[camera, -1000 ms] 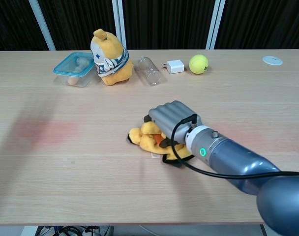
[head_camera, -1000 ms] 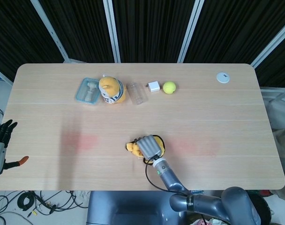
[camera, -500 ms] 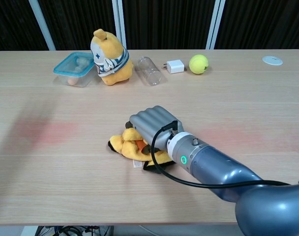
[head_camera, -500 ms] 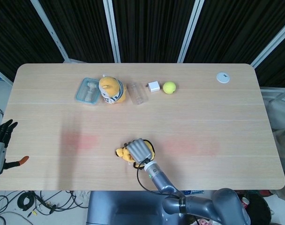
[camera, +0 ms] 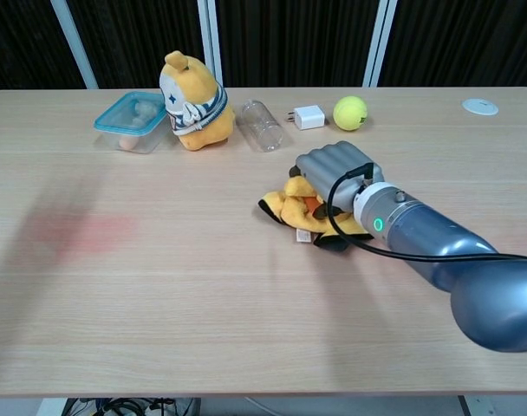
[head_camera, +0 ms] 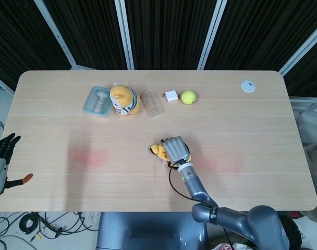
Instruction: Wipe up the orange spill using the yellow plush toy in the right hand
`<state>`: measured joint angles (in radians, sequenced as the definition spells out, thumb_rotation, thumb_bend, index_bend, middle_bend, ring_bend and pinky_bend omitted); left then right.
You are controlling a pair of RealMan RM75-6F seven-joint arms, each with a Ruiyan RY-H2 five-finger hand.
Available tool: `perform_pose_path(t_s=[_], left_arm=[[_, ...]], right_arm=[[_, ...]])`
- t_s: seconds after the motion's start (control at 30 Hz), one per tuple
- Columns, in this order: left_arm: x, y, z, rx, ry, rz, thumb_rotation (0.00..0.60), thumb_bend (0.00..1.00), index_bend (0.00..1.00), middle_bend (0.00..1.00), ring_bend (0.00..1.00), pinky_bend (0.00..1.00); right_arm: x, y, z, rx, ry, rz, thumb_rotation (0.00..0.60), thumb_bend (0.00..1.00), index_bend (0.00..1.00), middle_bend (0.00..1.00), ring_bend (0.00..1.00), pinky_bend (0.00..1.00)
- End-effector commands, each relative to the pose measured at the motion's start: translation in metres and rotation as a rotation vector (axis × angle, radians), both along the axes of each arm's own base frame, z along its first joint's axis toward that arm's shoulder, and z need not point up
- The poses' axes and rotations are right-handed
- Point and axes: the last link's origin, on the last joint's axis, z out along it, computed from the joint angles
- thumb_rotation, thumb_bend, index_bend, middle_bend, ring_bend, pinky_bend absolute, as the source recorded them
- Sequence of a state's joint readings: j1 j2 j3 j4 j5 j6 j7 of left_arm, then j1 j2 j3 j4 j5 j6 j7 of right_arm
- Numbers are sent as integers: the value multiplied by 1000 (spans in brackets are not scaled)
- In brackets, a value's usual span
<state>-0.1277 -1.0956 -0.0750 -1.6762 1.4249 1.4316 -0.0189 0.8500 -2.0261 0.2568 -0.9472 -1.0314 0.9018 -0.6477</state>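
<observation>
right hand (camera: 335,171) palm-down, fingers clamped on yellow plush toy (camera: 300,208) | left hand (head_camera: 2,148) fingers apart, far left | wooden table (camera: 246,303), faint orange spill (camera: 77,232), black curtains behind

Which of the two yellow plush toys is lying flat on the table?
The yellow plush toy under the right hand at mid-table lies flat, pressed down by the hand. The other plush toy, in a striped outfit, sits upright in the back row beside the blue-lidded container.

Two yellow plush toys: one flattened under the right hand (camera: 333,170) at table centre (camera: 294,208), one upright toward eleven o'clock (camera: 192,91). One blue-lidded clear plastic container (camera: 132,120), one clear plastic bottle lying down (camera: 263,125), one white charger plug (camera: 309,116), one yellow-green tennis ball (camera: 350,112), one white round disc (camera: 479,107). Two faint orange spill patches (head_camera: 88,155) (head_camera: 223,162).
</observation>
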Motion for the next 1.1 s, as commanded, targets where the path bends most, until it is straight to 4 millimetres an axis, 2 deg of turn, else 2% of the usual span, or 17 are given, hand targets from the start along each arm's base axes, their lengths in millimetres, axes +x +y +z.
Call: perform_pose_path(t_s=[0.03,0.33,0.57,0.73,0.83,0.9,0.93,1.0,1.03,1.07,1.1], left_arm=[[1,0,0,-2,-3,-4,600,17,0,0,0,0],[2,-2,-1,-10,-2,-10,600,18,0,0,0,0],[3,-3,-1,-12,-3,-11,600,18,0,0,0,0],[3,-3,0,-9,0,-13,600,18,0,0,0,0],[4,-3,0,-2,-6,-20,600,19,0,0,0,0],[4,-4,-1,-1,-4,-22,600,19,0,0,0,0],[4,-4,-1,-1,-4,-23,600,19,0,0,0,0],[4,-4,-1,3,-2,-26,600,19,0,0,0,0],[4,-4,-1,4,0,-27,600,18,0,0,0,0],[3,-4,-1,6,1,-27,600,19,0,0,0,0],[3,-4,0,8,1,-28,600,19,0,0,0,0]], right_arm=[[-7,-10,10,-27,19,-16,600,713,670,596,633,730],[-38,-40,47,-136,33,-129,600,712,671,596,633,730],[-67,-53,79,-216,85,-188,600,712,670,590,625,727],[-85,-51,96,-239,87,-225,600,711,670,580,616,719],[-94,-42,103,-236,65,-244,600,687,670,571,606,678],[-96,-35,106,-230,39,-253,600,636,663,541,577,621],[-97,-31,107,-224,25,-258,600,580,628,497,532,551],[-99,-25,109,-215,16,-258,600,442,472,365,389,377],[-100,-21,109,-206,16,-261,600,357,355,272,285,289],[-101,-19,110,-200,17,-265,600,290,251,188,194,238],[-102,-16,112,-201,19,-268,600,258,196,139,146,225]])
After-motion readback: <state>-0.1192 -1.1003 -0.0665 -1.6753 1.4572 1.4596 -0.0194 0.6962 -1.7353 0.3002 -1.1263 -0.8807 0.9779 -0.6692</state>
